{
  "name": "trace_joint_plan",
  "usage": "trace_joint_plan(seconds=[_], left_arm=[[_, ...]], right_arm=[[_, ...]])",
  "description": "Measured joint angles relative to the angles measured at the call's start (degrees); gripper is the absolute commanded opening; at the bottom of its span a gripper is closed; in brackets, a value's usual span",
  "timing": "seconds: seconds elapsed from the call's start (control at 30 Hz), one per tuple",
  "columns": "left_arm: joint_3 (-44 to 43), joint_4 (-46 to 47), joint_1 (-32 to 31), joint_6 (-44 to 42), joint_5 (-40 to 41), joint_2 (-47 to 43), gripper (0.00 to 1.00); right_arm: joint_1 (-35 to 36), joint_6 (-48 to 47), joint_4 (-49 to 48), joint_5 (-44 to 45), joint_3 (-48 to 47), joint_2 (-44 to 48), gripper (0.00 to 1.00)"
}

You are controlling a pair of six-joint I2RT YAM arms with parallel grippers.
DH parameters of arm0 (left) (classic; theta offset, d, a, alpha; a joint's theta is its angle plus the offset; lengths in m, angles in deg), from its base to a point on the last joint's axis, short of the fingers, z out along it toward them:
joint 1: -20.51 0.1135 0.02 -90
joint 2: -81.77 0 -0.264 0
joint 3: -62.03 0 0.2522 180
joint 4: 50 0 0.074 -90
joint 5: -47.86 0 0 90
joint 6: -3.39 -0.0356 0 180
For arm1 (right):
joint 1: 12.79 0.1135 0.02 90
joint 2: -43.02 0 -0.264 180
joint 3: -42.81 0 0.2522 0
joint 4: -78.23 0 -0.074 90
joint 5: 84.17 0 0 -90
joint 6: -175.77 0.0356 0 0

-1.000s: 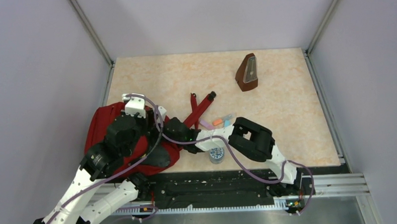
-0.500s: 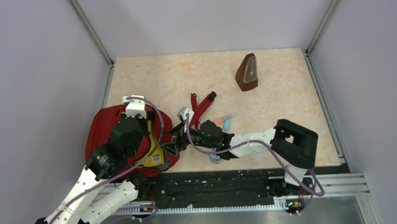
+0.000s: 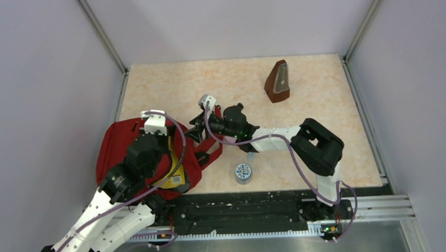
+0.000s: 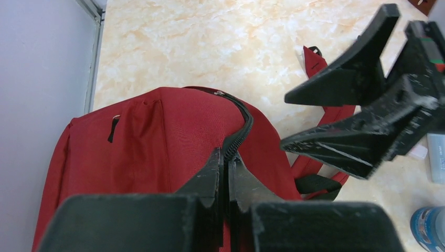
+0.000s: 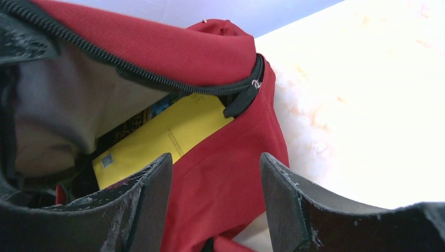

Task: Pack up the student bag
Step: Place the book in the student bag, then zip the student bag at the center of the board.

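The red student bag [image 3: 118, 149] lies at the table's near left, its black zipper open. A yellow book [image 3: 171, 161] sits inside it and also shows in the right wrist view [image 5: 162, 134]. My left gripper [image 4: 226, 157] is shut on the bag's zipper edge [image 4: 239, 134] and holds the opening up; in the top view it is over the bag [image 3: 158, 136]. My right gripper [image 3: 197, 129] is open and empty, just right of the bag's mouth. In its own view [image 5: 215, 163] it hovers over the red fabric [image 5: 220, 52].
A brown metronome [image 3: 278, 82] stands at the far right. A round blue and white tin [image 3: 243, 173] sits near the front edge, also in the left wrist view [image 4: 429, 228]. The bag's red straps [image 3: 210, 154] trail on the table under my right arm.
My right gripper has drawn out of the bag's mouth and moved away toward the table's far side. The yellow book now shows inside. My left gripper keeps its hold.
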State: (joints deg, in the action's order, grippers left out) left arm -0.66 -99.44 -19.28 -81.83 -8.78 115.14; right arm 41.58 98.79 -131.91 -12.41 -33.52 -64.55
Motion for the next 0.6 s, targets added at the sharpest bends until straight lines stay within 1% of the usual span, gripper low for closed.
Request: trace_joint_plan(seconds=[0.13,0.33,0.47,0.53,0.57,0.6], left_arm=[[0.81,0.59,0.0,0.0,0.48,-0.02,0.0],[1.25,1.42,0.0,-0.02,0.79,-0.35,0.0],[1.31,1.53,0.0,-0.04,0.81,-0.37,0.0],[1.36,1.6,0.0,-0.09,0.79,-0.37,0.0],[1.36,1.66,0.0,-0.22,0.79,-0.37,0.0],[1.38,1.68,0.0,-0.24,0.79,-0.37,0.0]], right_arm=[[-0.94,-1.44,0.74,-3.02,-4.72,-4.02,0.62],[-0.94,-3.93,2.25,-5.92,-10.91,-8.7,0.61],[-0.94,-5.11,4.66,-6.82,-15.34,-11.45,0.55],[-0.94,-5.77,5.88,-7.02,-17.11,-12.48,0.54],[-0.94,-6.03,6.34,-7.08,-17.99,-13.0,0.5],[-0.94,-6.45,7.02,-7.08,-18.91,-13.51,0.44]])
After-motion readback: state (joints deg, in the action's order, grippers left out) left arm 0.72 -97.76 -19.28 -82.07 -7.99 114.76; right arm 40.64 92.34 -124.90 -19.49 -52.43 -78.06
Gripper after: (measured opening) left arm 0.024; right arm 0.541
